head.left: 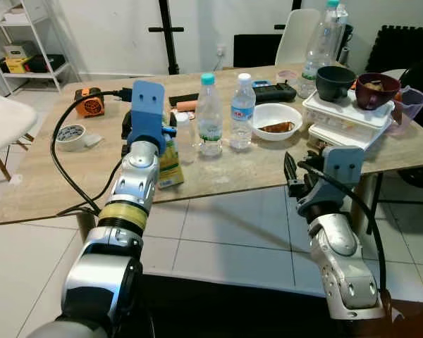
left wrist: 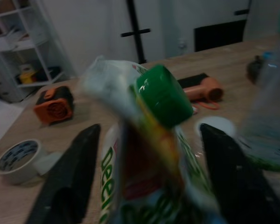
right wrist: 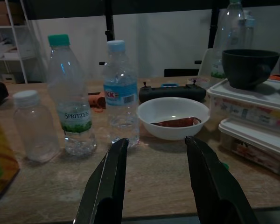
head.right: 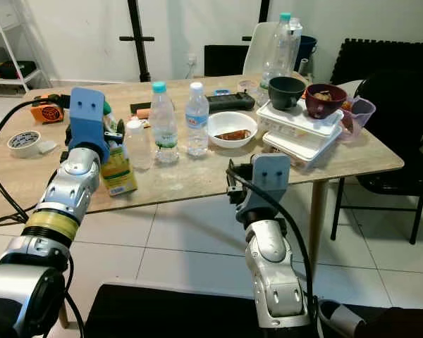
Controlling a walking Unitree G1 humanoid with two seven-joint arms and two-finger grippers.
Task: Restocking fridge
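The left pincer stands open around the carton at centre left, not gripping, so closing off-centre may tip it against the small bottle.

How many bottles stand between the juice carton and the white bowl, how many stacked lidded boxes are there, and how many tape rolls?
Bottles: 3
Lidded boxes: 2
Tape rolls: 1
Total: 6

"SPRITZER" on green-capped bottle; "KK" on blue-capped bottle.
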